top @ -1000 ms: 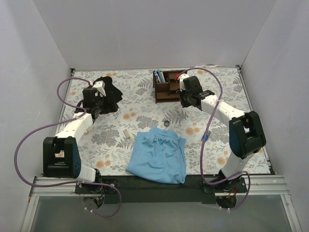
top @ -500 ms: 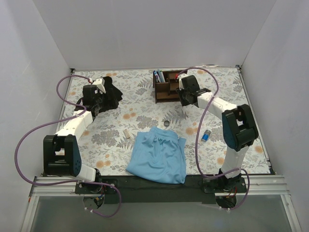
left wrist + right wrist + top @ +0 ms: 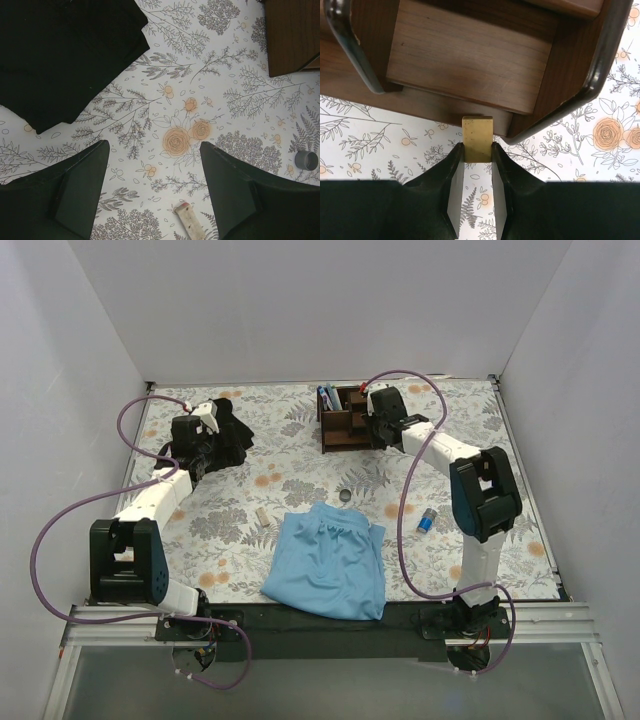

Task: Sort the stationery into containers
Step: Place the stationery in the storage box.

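Lying cloths: light blue cloth near middle, black cloth far left.
Organizer: far middle of the table, pens in its left slot.
Left gripper: spread wide, empty, beside the black cloth.
Right gripper: narrow, pinching a tan eraser block at the organizer's lower front edge.
Blue-capped cylinder: on the table, right.
Second tan block: left of the light blue cloth.
Ring: between organizer and light blue cloth.
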You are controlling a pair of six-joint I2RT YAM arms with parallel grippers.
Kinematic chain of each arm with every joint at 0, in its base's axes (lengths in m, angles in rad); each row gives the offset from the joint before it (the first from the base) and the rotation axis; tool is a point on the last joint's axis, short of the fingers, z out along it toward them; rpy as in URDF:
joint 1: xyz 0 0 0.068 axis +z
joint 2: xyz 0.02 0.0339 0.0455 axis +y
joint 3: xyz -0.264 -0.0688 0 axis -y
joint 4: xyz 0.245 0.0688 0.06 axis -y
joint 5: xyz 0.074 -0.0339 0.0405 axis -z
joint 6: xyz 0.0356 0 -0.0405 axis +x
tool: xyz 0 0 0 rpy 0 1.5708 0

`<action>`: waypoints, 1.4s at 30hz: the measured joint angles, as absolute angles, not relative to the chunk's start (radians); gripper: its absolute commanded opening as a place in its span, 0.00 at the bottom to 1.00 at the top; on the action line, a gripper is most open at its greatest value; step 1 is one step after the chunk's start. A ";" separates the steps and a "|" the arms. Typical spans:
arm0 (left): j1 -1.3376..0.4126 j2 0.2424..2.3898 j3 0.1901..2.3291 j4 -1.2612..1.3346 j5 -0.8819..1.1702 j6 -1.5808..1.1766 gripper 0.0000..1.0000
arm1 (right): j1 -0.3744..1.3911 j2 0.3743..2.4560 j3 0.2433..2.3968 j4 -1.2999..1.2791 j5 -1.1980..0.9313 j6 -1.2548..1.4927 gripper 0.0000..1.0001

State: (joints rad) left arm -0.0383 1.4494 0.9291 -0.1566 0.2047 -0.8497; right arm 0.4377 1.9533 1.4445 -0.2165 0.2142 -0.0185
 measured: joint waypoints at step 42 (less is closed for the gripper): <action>-0.038 1.451 0.930 -0.191 0.232 -0.853 0.73 | 0.451 2.071 1.551 -0.183 0.332 0.091 0.51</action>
